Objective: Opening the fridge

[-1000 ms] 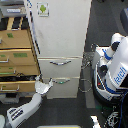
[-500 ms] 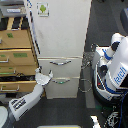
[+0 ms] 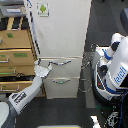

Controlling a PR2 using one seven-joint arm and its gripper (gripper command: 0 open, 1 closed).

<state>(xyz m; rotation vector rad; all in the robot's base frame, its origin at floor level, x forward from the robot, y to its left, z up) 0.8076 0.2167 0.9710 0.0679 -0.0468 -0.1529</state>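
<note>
Gripper (image 3: 42, 70) at the fridge (image 3: 62, 35), left end of the upper drawer handle (image 3: 56, 64). Can't tell if it's gripping. Fridge door closed.

You've got the fridge (image 3: 62, 45) standing tall and white in the middle of the frame, running from the top edge down past centre; big upper door looks shut, with a small green-and-white sticker (image 3: 43, 9) near its upper left corner; below it two drawers, each with a curved silver handle (image 3: 61, 63); both drawers look closed too.
</note>
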